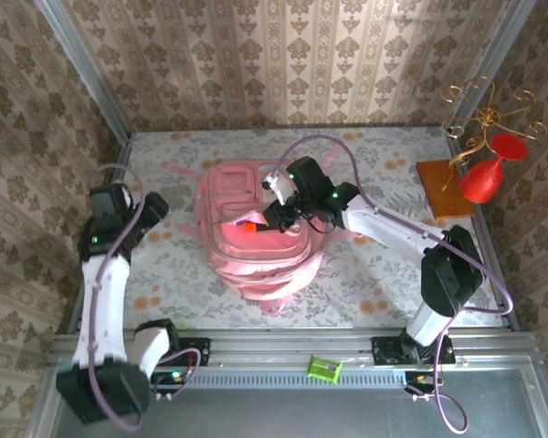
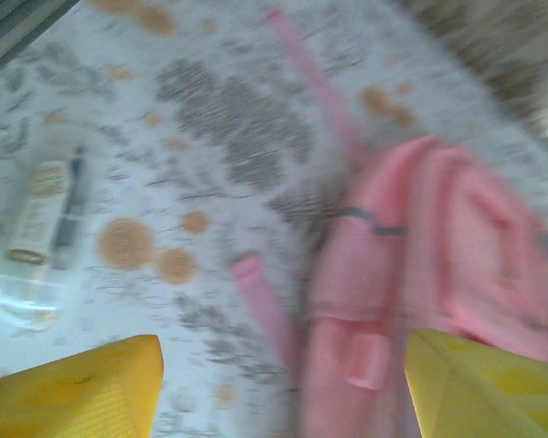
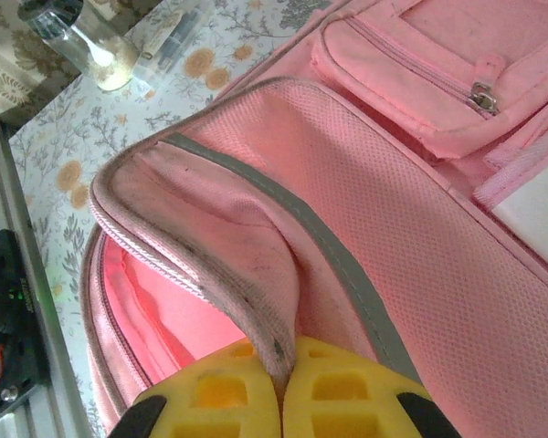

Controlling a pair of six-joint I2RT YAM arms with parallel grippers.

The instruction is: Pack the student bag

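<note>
The student bag (image 1: 256, 242) is a big pink backpack lying in the middle of the table, its main compartment gaping open. My right gripper (image 1: 279, 212) reaches over it from the right. In the right wrist view its yellow fingers (image 3: 342, 397) are shut on the grey zip edge of the bag's flap (image 3: 210, 265), holding it up over the bright pink lining (image 3: 155, 315). My left gripper (image 1: 153, 206) hovers left of the bag. Its view is blurred, with the bag (image 2: 420, 255), a loose pink strap (image 2: 265, 306) and the gripper (image 2: 283, 351) open with nothing between its fingers.
A clear packet with pens (image 2: 41, 228) lies on the flowered cloth left of the bag. A glass jar (image 3: 73, 36) stands near it. A wooden stand with gold wire and a red goblet (image 1: 482, 178) occupies the back right corner. A green item (image 1: 324, 369) sits on the near rail.
</note>
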